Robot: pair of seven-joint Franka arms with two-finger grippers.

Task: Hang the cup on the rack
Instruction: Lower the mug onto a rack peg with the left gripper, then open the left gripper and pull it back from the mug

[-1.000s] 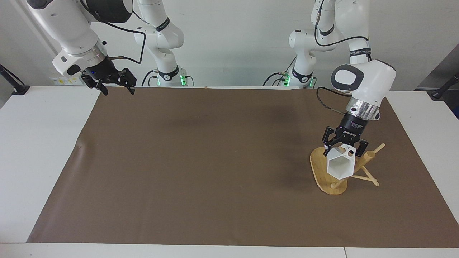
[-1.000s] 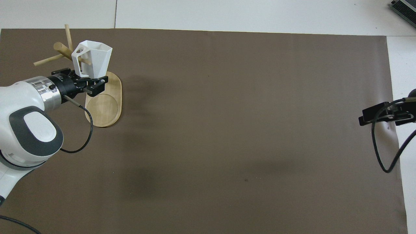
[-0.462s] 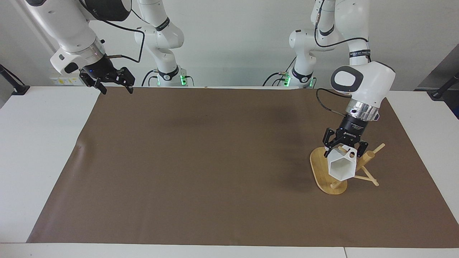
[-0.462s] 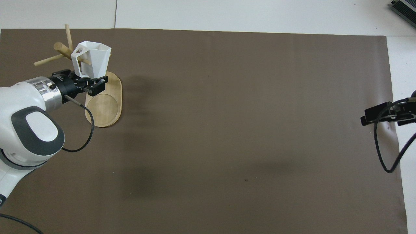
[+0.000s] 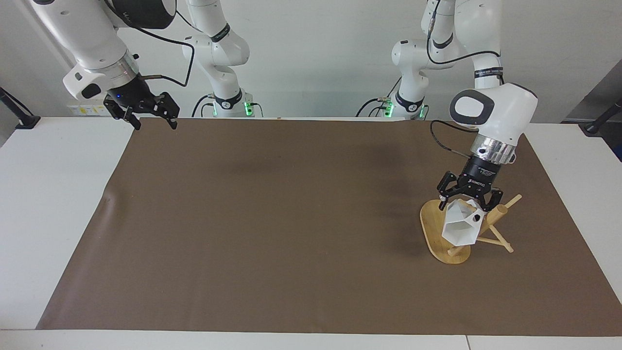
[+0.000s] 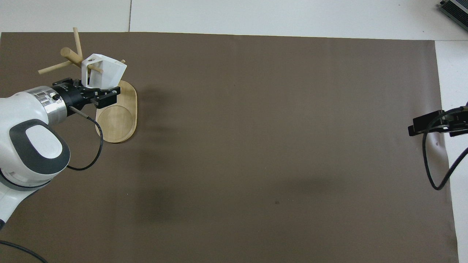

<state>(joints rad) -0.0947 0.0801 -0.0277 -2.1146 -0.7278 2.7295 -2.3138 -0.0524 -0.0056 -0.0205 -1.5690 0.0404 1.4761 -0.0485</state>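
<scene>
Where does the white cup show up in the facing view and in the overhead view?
Facing view: the cup is at lower right, on a peg of the rack, under the left end effector.
Overhead view: the cup is at upper left.
Shared landmark: the rack's oval base.

White surface (image 5: pixel 48 204) carries a large brown mat (image 5: pixel 291 223) covering most of it; white margins show on all sides of the mat. A seam (image 6: pixel 130 16) splits the white panels just off the mat's edge. Plain white wall (image 5: pixel 316 58) rises past the mat's robot-side edge. Lighting even; soft shadows lie on the mat. Dark clamp (image 5: pixel 19 116) near one mat corner.
</scene>
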